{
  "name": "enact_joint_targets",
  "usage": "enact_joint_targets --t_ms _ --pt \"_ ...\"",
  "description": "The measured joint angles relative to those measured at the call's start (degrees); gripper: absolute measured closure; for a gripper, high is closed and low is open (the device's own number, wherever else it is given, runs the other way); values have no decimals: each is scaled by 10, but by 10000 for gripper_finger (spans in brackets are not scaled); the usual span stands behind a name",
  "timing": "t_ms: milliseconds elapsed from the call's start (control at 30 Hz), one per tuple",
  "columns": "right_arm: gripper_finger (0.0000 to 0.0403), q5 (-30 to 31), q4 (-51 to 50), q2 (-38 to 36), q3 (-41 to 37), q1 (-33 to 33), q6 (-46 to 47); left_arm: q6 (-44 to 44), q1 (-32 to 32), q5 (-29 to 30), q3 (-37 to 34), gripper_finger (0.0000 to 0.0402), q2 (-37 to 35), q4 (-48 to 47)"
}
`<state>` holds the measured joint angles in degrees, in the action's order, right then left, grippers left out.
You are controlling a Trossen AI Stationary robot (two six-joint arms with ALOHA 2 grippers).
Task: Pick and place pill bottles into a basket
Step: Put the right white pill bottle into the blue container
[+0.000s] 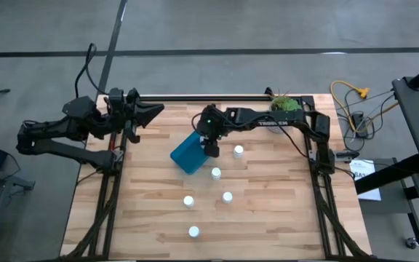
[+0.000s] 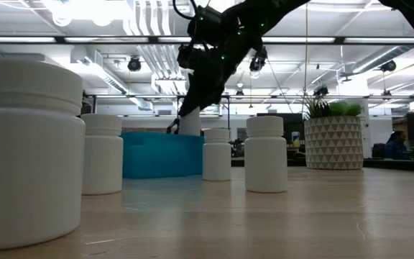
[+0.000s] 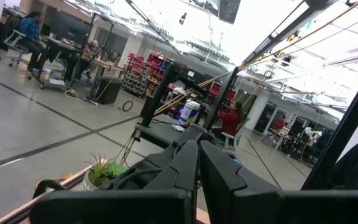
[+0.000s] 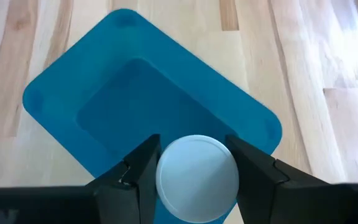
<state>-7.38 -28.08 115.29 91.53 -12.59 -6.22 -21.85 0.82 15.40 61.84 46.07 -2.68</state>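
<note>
Overhead, the right gripper (image 1: 211, 148) hangs above the 3 o'clock edge of the small teal-blue rectangular plastic basket (image 1: 188, 154), which sits skewed near the middle of the pale wooden slatted table (image 1: 268, 218). Its two dark fingers (image 4: 138, 177) are clamped on the sides of a small white cylindrical pill bottle (image 4: 197, 178) with a round white cap, and the wrist camera looks straight down past that cap into the empty blue basket floor (image 4: 148, 106). From table height the held bottle (image 2: 190, 124) shows just above the basket's rim (image 2: 157, 137), not touching it.

Five more white pill bottles stand upright on the table, all on the basket's 3-to-6 o'clock side: one (image 1: 238, 151) just at 3 o'clock of the gripper, one (image 1: 216, 172) near the basket's 4 o'clock corner, one (image 1: 228, 196) farther out, one (image 1: 188, 201) at 6 o'clock, and one (image 1: 193, 232) farthest at 6 o'clock. None stands between the gripper and the basket.

A white patterned pot with a green plant (image 1: 285, 105) sits at the table's far edge, at about 2 o'clock of the basket, beside the right arm's base.

The left gripper (image 1: 151, 112) waits at about 10 o'clock of the basket, well apart from it, with its fingers (image 3: 185, 168) pressed together on nothing.

Beyond the table, yellow cables (image 1: 351, 93) lie on the grey floor, and seated people (image 3: 31, 28) show far off in the room.
</note>
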Motion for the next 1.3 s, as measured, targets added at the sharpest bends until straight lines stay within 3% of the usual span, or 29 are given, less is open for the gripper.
enact_joint_targets --t_ms 1300 --pt "255 -6 47 26 -50 4 18 0 0 0 0 402 0 0"
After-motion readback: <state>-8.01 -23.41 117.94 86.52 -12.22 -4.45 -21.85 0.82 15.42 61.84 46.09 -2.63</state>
